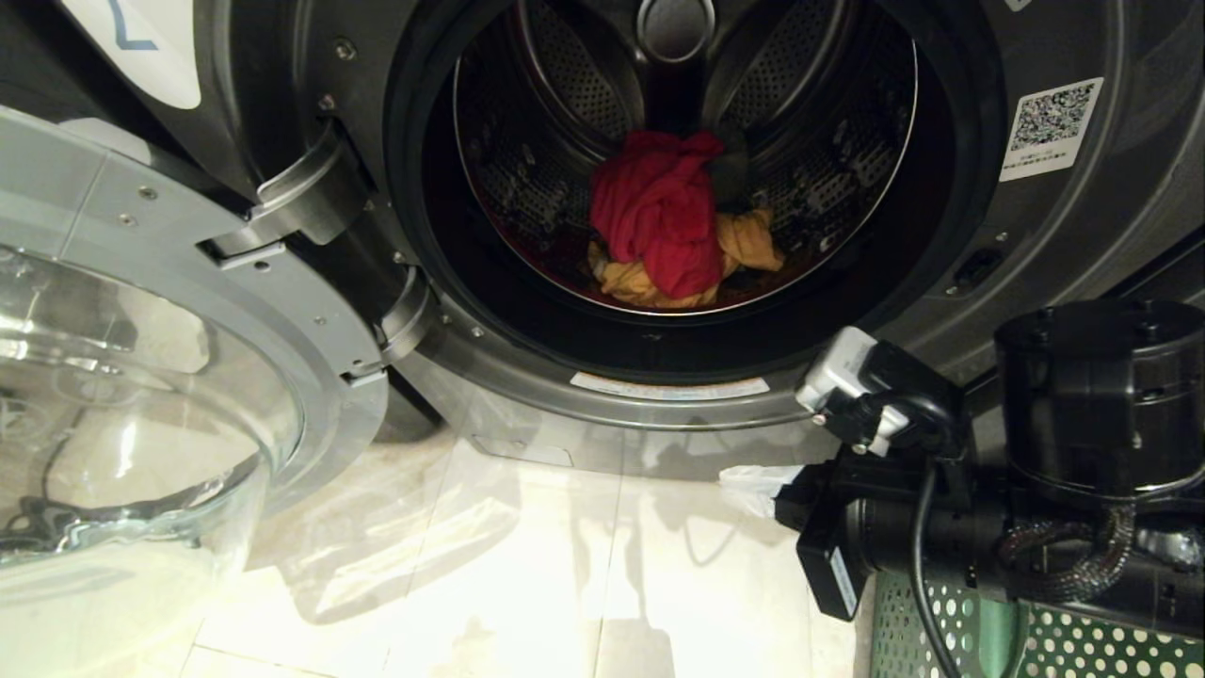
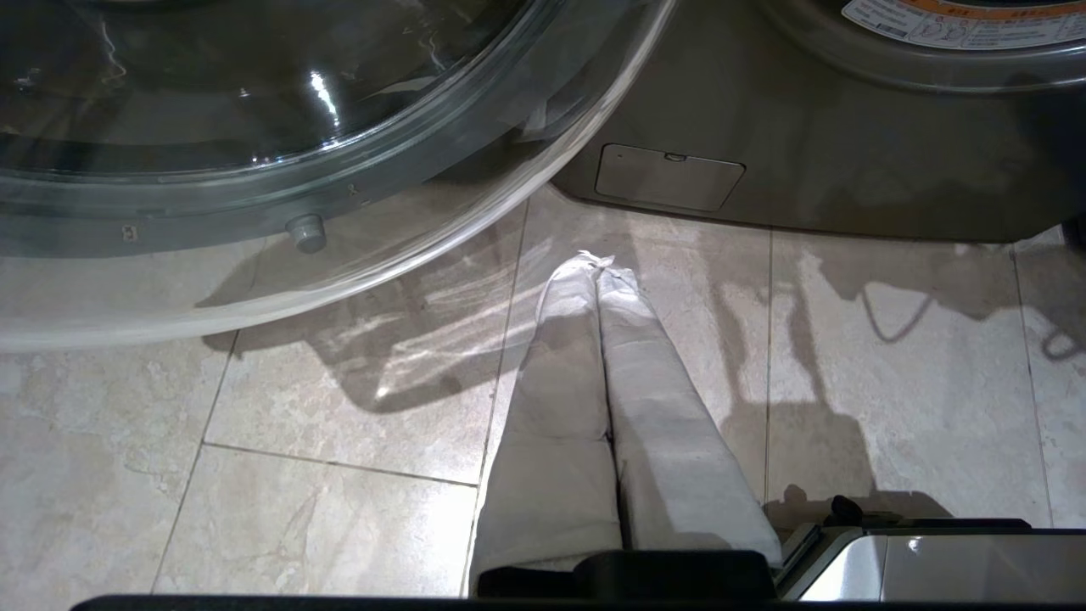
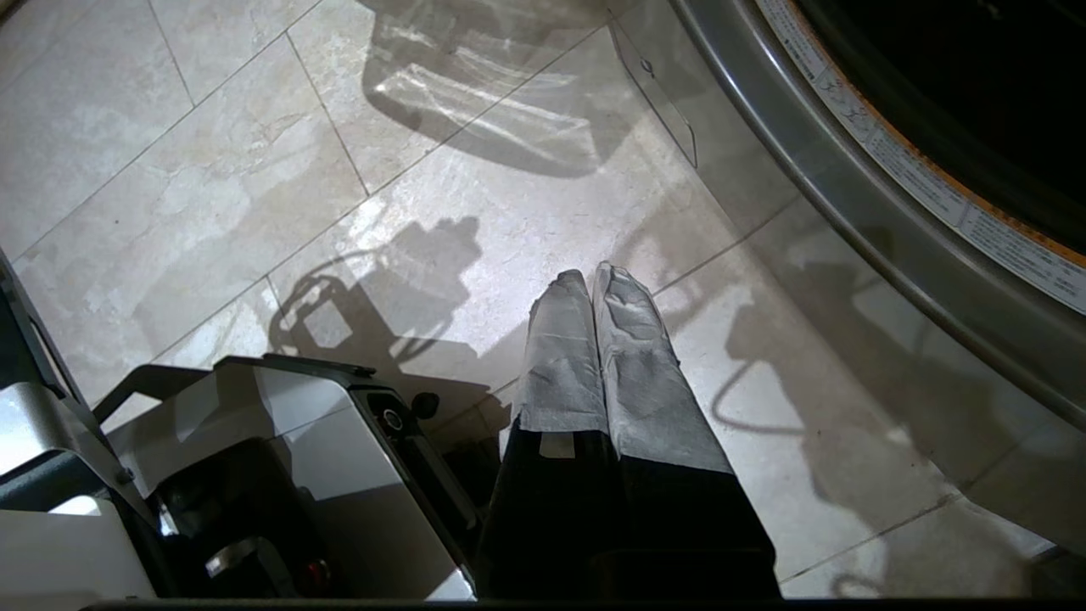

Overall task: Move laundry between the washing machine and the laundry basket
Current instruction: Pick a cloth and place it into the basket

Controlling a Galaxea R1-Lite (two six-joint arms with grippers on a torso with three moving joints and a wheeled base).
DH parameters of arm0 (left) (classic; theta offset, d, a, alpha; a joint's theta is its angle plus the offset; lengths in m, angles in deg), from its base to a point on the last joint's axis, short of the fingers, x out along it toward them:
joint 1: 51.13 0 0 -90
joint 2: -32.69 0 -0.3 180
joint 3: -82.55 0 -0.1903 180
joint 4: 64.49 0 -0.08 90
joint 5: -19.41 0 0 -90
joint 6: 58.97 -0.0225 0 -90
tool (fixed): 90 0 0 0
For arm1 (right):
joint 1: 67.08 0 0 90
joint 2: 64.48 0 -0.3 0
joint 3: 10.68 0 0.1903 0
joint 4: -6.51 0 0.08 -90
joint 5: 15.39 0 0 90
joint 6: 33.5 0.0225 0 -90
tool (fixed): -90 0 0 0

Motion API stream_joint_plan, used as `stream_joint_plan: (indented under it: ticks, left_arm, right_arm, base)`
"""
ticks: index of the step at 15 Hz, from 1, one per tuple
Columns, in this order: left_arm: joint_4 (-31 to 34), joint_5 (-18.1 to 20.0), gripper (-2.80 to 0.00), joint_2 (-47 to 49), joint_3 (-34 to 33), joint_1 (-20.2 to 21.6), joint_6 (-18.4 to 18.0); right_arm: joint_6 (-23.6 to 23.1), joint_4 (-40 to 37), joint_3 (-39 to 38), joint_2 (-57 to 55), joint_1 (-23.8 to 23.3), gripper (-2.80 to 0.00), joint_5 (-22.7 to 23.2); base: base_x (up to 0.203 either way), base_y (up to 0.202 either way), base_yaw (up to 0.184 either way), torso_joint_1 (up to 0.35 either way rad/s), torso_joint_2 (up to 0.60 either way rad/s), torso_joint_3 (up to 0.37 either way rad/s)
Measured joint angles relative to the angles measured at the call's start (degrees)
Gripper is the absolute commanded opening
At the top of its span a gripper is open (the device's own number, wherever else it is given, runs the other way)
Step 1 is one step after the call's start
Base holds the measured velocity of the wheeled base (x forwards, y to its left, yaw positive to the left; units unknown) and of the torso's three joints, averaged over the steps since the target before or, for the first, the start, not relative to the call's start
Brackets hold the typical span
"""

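1. Right wrist view: right pincer (image 3: 591, 284) has its two taped fingers pressed flat together, nothing between them. It hangs over bare floor tile just beside the washing machine's lower front. Judged: closed for travel, since nothing is within reach yet.
2. Head view puts the right arm low on the right, its pale tip (image 1: 753, 488) poking out toward the floor, above the corner of the laundry basket (image 1: 1036, 650) and below the drum mouth. Judged: it sits between source and destination, ready to go up into the opening.
3. Left pincer (image 2: 601, 265) is likewise closed and empty, over the floor below the open glass door (image 1: 141, 395). It looks parked.
4. Washing machine (image 1: 1083, 217): the door is swung fully aside to the robot's left, which leaves the round opening unobstructed for a reach.
5. Laundry sits at the bottom of the drum, heaped where the curved wall lets it settle. Red cloth (image 1: 659, 212) lies on top; the orange-yellow piece (image 1: 748, 243) lies under and beside it, touching.
6. Count: two pincers, both empty; one machine in view, one open door; one green basket, only a corner visible, contents not seen; two garments plain, plus a dark shape behind the red that cannot be identified.
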State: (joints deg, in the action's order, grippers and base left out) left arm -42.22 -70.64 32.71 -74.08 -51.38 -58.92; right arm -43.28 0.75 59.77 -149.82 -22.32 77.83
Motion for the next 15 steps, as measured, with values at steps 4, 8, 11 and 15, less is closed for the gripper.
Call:
stream_joint_plan:
  ticks: [4, 8, 11, 15]
  left_arm:
    - [-0.02, -0.02, -2.8, 0.0, 0.0, -0.02, 0.02]
    - [-0.02, -0.02, -2.8, 0.0, 0.0, -0.02, 0.02]
    - [-0.01, -0.02, -2.8, 0.0, 0.0, -0.02, 0.02]
    - [-0.01, -0.02, -2.8, 0.0, 0.0, 0.0, 0.02]
  right_arm:
    - [2.8, 0.02, 4.0, -3.58, 0.51, -2.8, -0.56]
    - [6.67, 3.38, 10.63, -10.18, -0.63, -2.8, -7.2]
    - [7.14, 8.98, 15.88, -17.4, -3.35, -2.8, -10.48]
    - [7.33, 13.97, 26.42, -26.52, -7.06, 0.0, -14.47]
  base:
    - [0.0, 0.0, 0.0, 0.0, 0.0, 0.0]
    - [0.0, 0.0, 0.0, 0.0, 0.0, 0.0]
    - [0.0, 0.0, 0.0, 0.0, 0.0, 0.0]
    - [0.0, 0.0, 0.0, 0.0, 0.0, 0.0]
